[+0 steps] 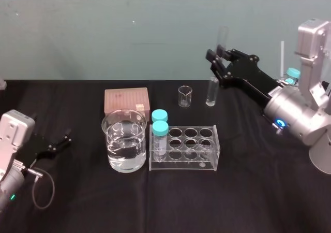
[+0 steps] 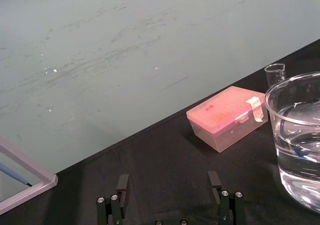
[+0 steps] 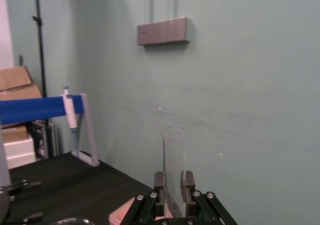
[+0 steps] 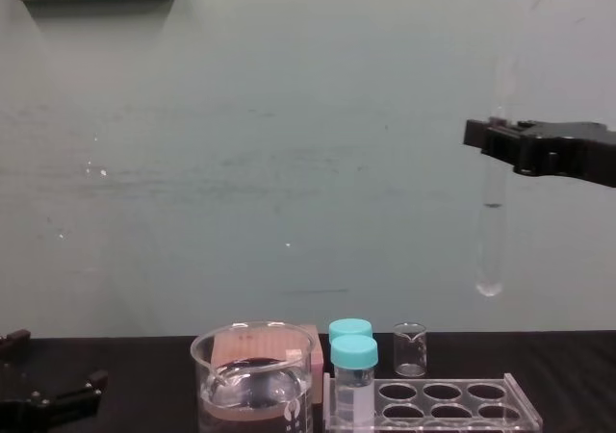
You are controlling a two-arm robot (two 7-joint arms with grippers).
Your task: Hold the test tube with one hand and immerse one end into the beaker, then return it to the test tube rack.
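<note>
Centre of table (image 1: 248, 191): beaker (image 1: 111, 140) roughly half full of clear liquid. Just right of it, test tube rack (image 1: 183, 166) with two teal-capped vials (image 1: 160, 128) in its left-end holes. Right gripper (image 4: 496, 144) clamped on test tube (image 4: 491, 250), upright, raised well above the table toward the rack's right end. Left gripper (image 2: 169, 179) low at table left, jaws apart, holding nothing.

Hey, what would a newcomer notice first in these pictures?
The right gripper holds the test tube upright, high over the table, on the right. Below, the half-full beaker stands left of the test tube rack with two teal-capped vials; the left gripper lies open at far left.
</note>
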